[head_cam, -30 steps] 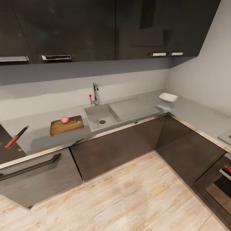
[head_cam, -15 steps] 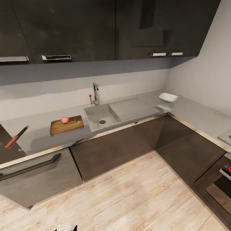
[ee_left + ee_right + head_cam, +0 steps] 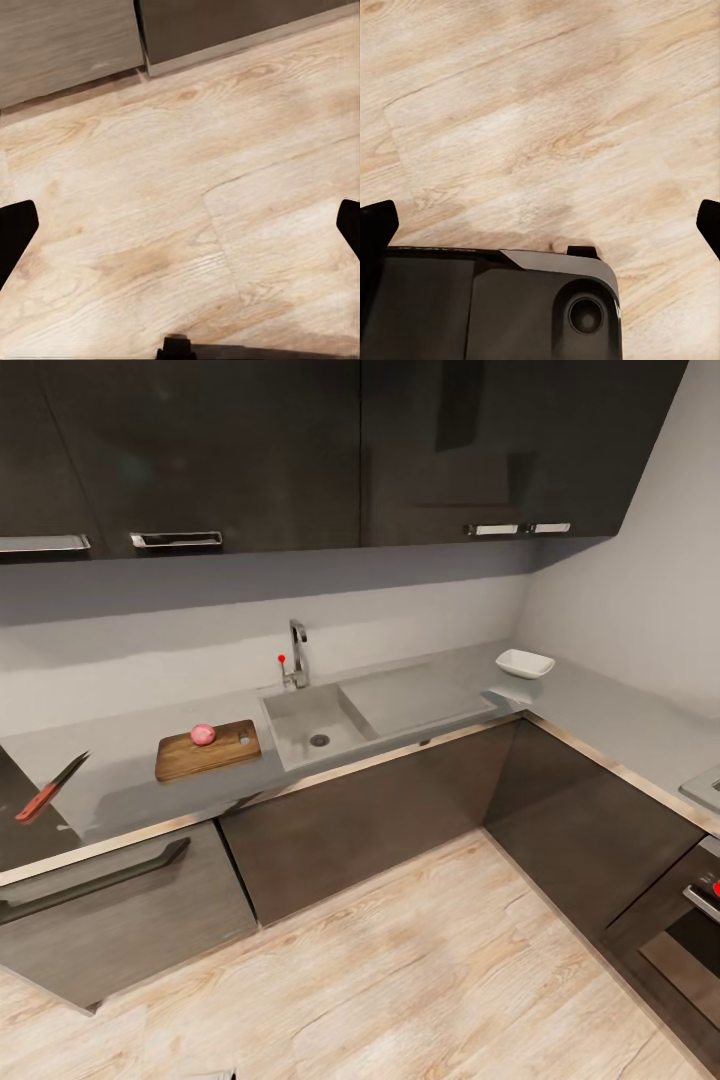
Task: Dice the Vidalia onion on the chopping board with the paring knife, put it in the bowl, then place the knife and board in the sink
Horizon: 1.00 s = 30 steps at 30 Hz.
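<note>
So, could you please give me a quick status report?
Both grippers open, empty, over light wood floor. Pink round onion on dark brown wooden chopping board; red-handled paring knife on grey countertop. Nothing blocking.

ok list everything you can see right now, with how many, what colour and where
onion: one, pinkish red, on the chopping board
chopping board: one, dark brown, on the countertop beside the sink
paring knife: one, red handle, dark blade, far along the countertop past the board
sink: one, grey, with drainboard and chrome faucet
bowl: one, white, at the countertop's corner
upper cabinets: dark, glossy, above
floor: light wood
left gripper: black fingers spread, over the floor
right gripper: black fingers spread, over the floor and the robot's dark base
</note>
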### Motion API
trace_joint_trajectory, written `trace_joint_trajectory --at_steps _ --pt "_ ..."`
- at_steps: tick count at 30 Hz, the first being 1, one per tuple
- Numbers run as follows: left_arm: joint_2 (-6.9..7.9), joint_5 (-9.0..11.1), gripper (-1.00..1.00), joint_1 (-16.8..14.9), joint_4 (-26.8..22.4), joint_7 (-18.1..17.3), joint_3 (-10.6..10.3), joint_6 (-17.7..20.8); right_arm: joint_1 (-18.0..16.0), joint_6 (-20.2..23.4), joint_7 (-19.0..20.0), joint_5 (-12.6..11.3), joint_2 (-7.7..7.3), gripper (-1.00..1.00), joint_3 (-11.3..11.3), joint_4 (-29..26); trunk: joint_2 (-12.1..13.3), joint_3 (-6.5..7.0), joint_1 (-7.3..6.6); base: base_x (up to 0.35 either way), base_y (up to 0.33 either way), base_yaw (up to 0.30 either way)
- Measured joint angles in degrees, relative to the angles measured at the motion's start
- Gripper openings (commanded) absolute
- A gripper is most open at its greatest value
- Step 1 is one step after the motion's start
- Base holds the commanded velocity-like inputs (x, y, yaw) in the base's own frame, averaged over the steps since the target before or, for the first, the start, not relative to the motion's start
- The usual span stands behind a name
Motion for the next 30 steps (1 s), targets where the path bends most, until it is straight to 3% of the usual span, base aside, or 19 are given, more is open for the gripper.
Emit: trace_joint_trajectory --at_steps 9,17,30 --pt "0.17 -0.2 1.00 0.1 1.9 0.1 0.2 -0.1 0.0 0.0 0.0 0.0 0.00 1.00 0.0 0.0 0.0 0.00 0.00 0.000 0.000 0.000" --pt "0.28 0.0 1.00 0.1 6.9 0.1 0.2 -0.4 0.0 0.0 0.0 0.0 0.00 1.00 0.0 0.0 0.0 0.00 0.00 0.000 0.000 0.000" --pt "0.28 0.0 1.00 0.1 7.9 0.1 0.2 -0.6 0.0 0.0 0.0 0.0 0.00 1.00 0.0 0.0 0.0 0.00 0.00 0.000 0.000 0.000"
